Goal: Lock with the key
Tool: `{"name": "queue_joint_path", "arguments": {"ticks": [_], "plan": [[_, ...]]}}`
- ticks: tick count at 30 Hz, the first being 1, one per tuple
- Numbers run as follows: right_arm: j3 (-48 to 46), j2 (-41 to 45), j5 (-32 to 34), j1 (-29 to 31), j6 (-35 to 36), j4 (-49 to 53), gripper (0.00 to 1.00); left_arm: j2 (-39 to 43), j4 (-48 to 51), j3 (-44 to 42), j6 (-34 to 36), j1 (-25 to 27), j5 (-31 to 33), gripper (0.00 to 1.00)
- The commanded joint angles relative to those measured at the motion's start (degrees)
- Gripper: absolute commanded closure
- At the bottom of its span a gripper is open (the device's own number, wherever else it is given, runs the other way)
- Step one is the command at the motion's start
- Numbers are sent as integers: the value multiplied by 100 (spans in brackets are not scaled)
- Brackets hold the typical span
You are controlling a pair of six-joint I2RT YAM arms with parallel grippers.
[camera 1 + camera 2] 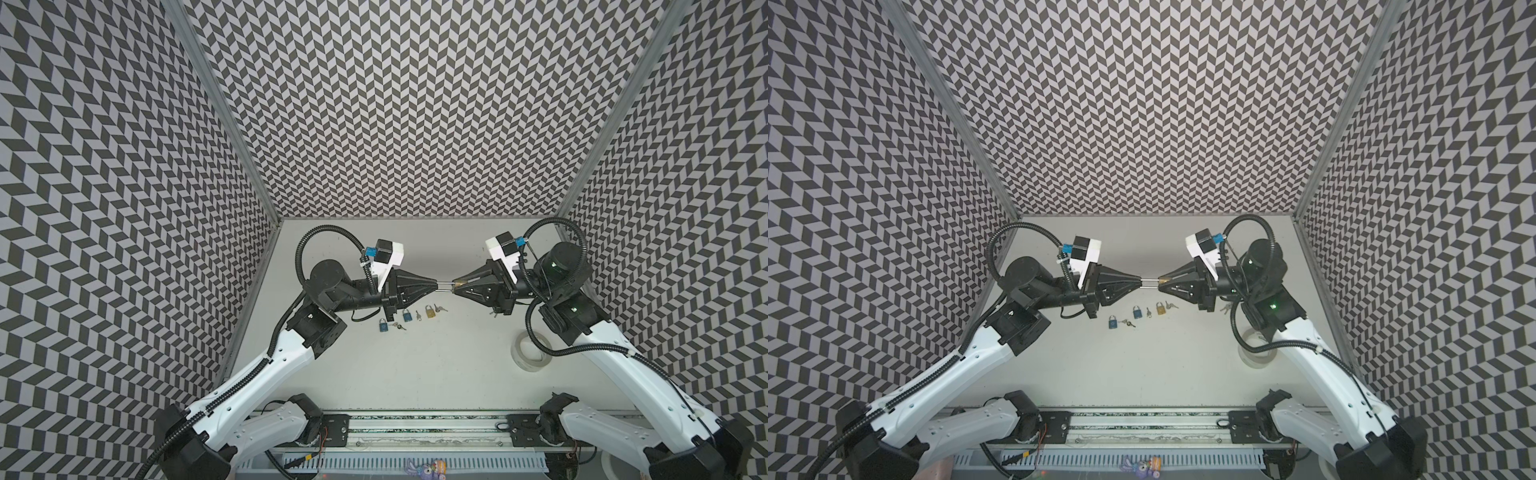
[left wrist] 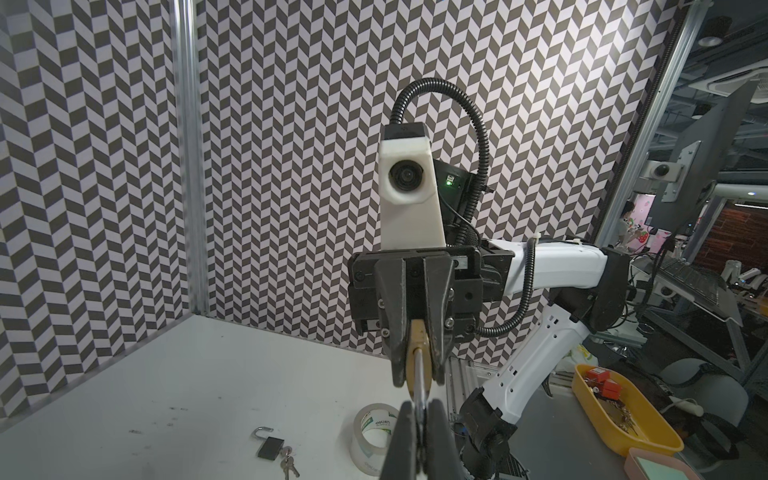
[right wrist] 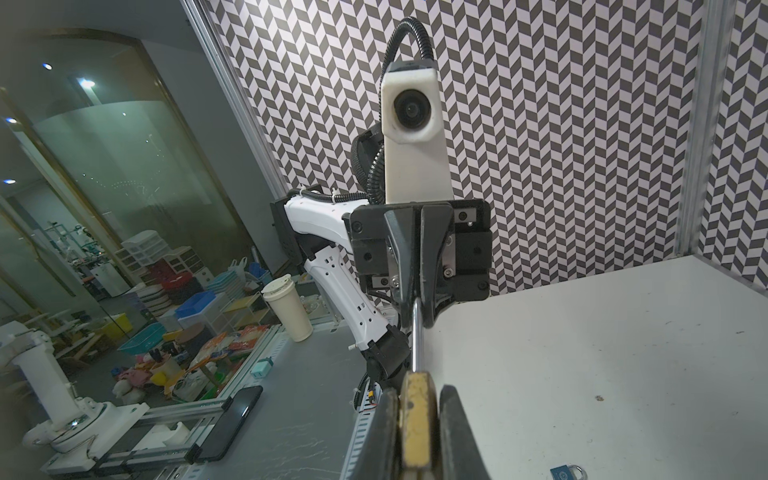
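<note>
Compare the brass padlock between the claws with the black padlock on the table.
The brass padlock is held in the air, body in the right claw, shackle in the left claw; the black padlock lies untouched on the table. The black padlock's shackle is swung open; the brass padlock's is gripped, its latch state unclear. Keys sit by the black padlock; none shows on the brass padlock. Both have silver shackles.

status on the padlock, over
Left hand shut on the shackle. Right hand shut on the brass padlock, held above the table. Spare padlocks and keys lie below, apart from both hands.
</note>
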State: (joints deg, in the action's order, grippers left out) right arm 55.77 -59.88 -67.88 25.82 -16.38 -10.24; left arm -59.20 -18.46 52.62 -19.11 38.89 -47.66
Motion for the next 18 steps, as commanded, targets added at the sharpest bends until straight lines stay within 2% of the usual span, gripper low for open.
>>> {"name": "queue_joint_path", "arguments": {"ticks": [1, 2, 4, 6, 8, 11, 13, 18], "plan": [[4, 18, 468, 171, 73, -93, 100, 66, 220, 34, 70, 63, -155, 100], [3, 16, 460, 172, 71, -96, 100, 83, 228, 29, 66, 42, -177, 99], [6, -6, 416, 173, 41, -119, 100, 84, 229, 36, 58, 30, -238, 73], [4, -33, 375, 169, 8, -160, 100, 57, 154, 12, 3, 30, -308, 56], [-9, -51, 346, 170, -31, -196, 100, 25, 98, 3, -46, 30, -353, 48], [-36, -57, 321, 174, -109, -274, 100, -20, -50, -23, -161, 46, -370, 48], [-33, -68, 302, 171, -130, -294, 100, -69, -134, -32, -221, 63, -396, 51], [-49, -51, 305, 173, -114, -289, 100, -102, -260, -43, -286, 66, -419, 74]]}}
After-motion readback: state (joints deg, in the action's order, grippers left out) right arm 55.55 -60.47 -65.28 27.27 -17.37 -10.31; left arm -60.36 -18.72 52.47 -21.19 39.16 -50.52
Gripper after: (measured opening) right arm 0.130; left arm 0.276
